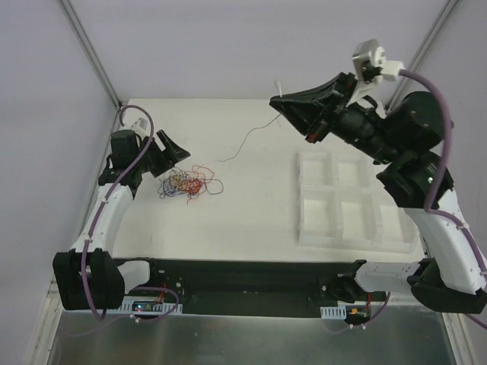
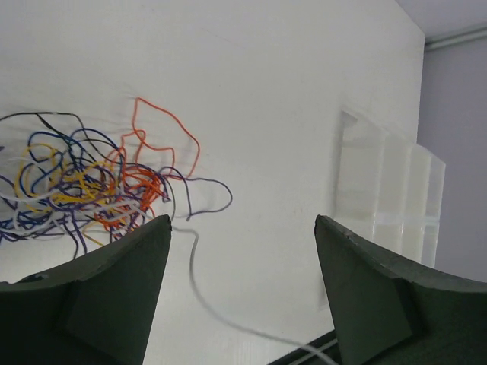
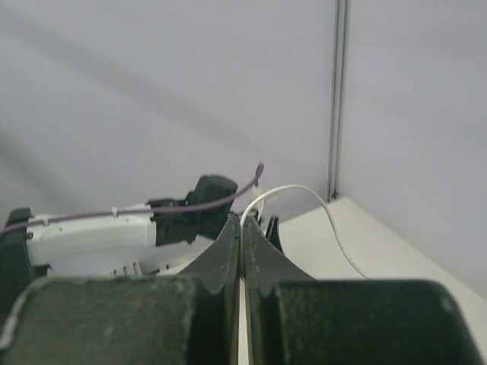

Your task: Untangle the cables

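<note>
While your right gripper (image 1: 282, 103) pinches the pale wire (image 1: 247, 137) above the far edge, pulling it free likely needs your wide-open, empty left gripper (image 2: 243, 228) pinning the tangle (image 1: 185, 184).

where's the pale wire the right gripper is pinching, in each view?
Top external: the pale wire runs from the right gripper down-left toward the tangle, mid-frame.
Left wrist: probably the same pale wire, leaving the tangle toward bottom right, through the open left gripper.
Right wrist: the pale wire arcs up and right from the shut right gripper, centre.
Landmark: the tangle, in the top and left wrist views only.
</note>
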Robot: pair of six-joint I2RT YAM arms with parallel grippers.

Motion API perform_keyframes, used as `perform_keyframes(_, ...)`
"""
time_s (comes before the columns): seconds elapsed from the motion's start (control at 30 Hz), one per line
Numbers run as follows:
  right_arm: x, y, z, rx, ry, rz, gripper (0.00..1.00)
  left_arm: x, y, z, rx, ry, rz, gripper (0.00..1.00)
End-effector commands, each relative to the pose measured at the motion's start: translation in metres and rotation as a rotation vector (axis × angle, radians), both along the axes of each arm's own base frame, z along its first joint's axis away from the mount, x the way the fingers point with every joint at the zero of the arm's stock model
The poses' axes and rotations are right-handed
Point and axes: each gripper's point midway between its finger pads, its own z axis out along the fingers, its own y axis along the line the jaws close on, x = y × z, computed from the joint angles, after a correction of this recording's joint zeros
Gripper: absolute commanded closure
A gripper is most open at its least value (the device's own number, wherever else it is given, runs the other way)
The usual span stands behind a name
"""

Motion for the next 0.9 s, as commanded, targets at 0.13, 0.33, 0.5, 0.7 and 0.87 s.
perform_keyframes(0.13,-0.025,-0.036,0.065,0.109,-0.165,-0.045,1.0,-0.047,-0.011,-0.027,-0.005,0.113,0.069,0.28)
perform_keyframes(0.33,-0.042,-0.045,0.097,0.16,-0.216,-0.011,1.0,-0.023,-0.047,-0.059,-0.222,0.313,-0.055,0.18)
perform_keyframes(0.5,-0.07,-0.071,0.117,0.217,-0.269,0.001,1.0,0.016,-0.019,-0.096,-0.181,0.365,0.165,0.18)
perform_keyframes(0.7,-0.113,-0.119,0.13,0.271,-0.34,-0.017,1.0,0.06,0.046,-0.124,-0.184,0.39,0.367,0.19)
perform_keyframes(0.87,-0.151,-0.158,0.133,0.347,-0.405,-0.018,1.0,0.099,0.075,-0.113,-0.142,0.326,0.376,0.22)
